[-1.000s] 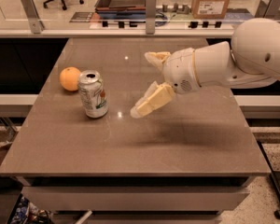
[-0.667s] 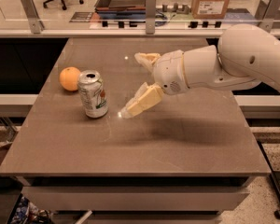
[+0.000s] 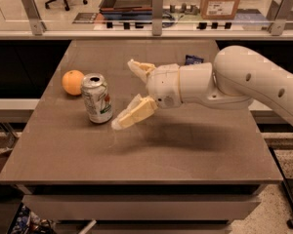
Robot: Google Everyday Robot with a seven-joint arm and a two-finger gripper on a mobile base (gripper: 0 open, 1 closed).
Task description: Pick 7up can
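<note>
Hovering just beside the upright, shiny 7up can (image 3: 96, 98), our pincer (image 3: 123, 94) spreads wide, holding nothing; we see a round orange (image 3: 73, 82) on the smooth brown tabletop (image 3: 185, 150).

Here's the arm (image 3: 254, 77): a fat, smooth, off-white shell, rounded like a tube, with two small dark round holes dotted along its side. It narrows into a cylindrical wrist (image 3: 185, 84) ringed with thin seams. At the end is the claw (image 3: 126, 95), over the middle of the bench (image 3: 185, 150), with two pale yellowish fingers (image 3: 136, 112), flat and tapered, spread wide apart.
</note>
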